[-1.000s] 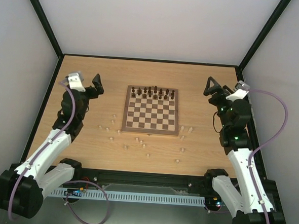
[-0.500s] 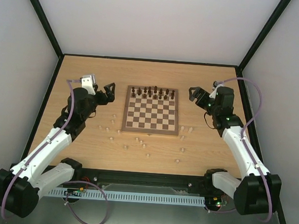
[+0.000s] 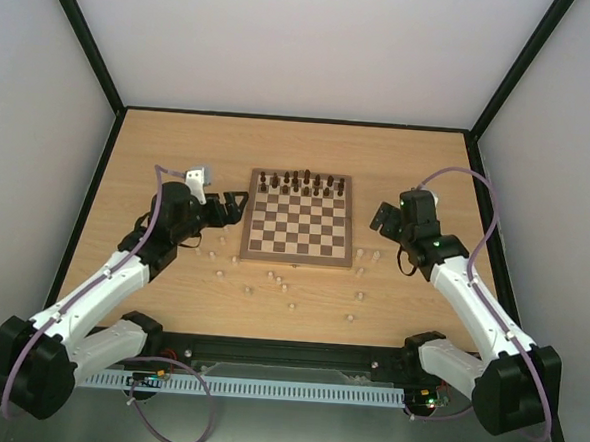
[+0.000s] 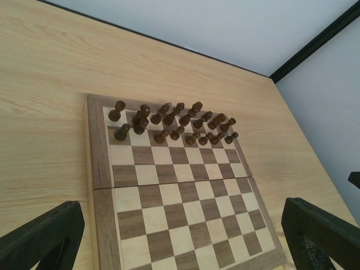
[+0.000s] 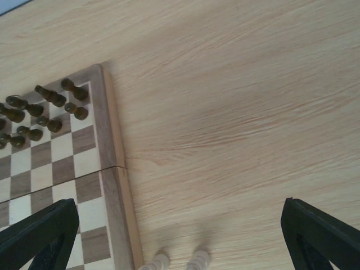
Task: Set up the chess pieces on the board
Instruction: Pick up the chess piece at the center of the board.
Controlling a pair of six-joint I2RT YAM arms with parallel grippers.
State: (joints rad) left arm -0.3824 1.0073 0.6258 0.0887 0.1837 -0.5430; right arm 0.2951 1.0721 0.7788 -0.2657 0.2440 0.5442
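Both grippers are empty, with the fingers spread wide. In each wrist view one dark finger sits in each bottom corner and only the tips show, the rest being cut off.

The left gripper has its tips right up against the left edge of the board. From overhead I can't tell if they touch it. In the left wrist view the board fills the gap between the fingers and stretches away ahead of them, with its near edge off the bottom of the frame. The dark pieces are crowded on the two far rows, well out past the fingertips. From the top they're just tiny dark blobs, so I can't say which is which.

The right gripper hangs off the board's right side, clearly apart from it. Its wrist camera catches only a strip of board ahead of the frame-left finger, with the rest cut off.

The pale chess pieces are all off the board, scattered on the table along the board's near side, on the arm side of both sets of fingers. The right wrist view shows two of them between the fingers, closer to the frame-left one. They're blurry, and only part of each shows at the bottom edge.
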